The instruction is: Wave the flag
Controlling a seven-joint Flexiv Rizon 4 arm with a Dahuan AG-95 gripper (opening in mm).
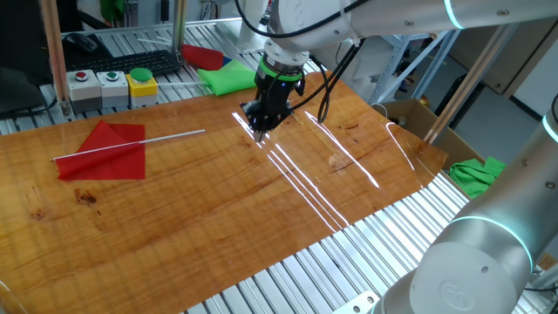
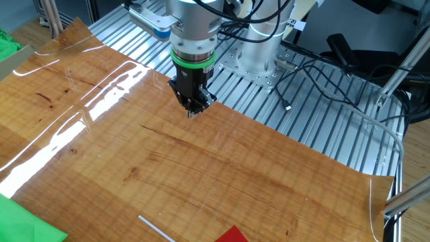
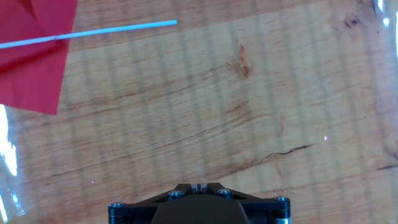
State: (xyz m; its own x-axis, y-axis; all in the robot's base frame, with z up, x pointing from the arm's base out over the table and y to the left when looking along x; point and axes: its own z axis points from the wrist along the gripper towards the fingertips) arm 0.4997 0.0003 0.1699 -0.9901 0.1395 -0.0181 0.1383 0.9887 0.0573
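The flag lies flat on the wooden table, a red cloth (image 1: 106, 153) on a thin white stick (image 1: 166, 136). In the hand view the cloth (image 3: 31, 56) is at the top left with the stick (image 3: 118, 28) running right from it. In the other fixed view only the stick's end (image 2: 153, 226) and a cloth corner (image 2: 234, 235) show at the bottom edge. My gripper (image 1: 261, 131) hangs well above the table, to the right of the stick's free end and apart from it. Its jaws are together and hold nothing; it also shows in the other fixed view (image 2: 191, 112) and the hand view (image 3: 198, 185).
A green cloth (image 1: 228, 77) and a red cloth piece (image 1: 202, 57) lie behind the table's far edge. A button box (image 1: 113, 87) and keyboard (image 1: 131, 63) stand at the back left. A cardboard box (image 1: 418, 118) and another green cloth (image 1: 478, 173) are at the right.
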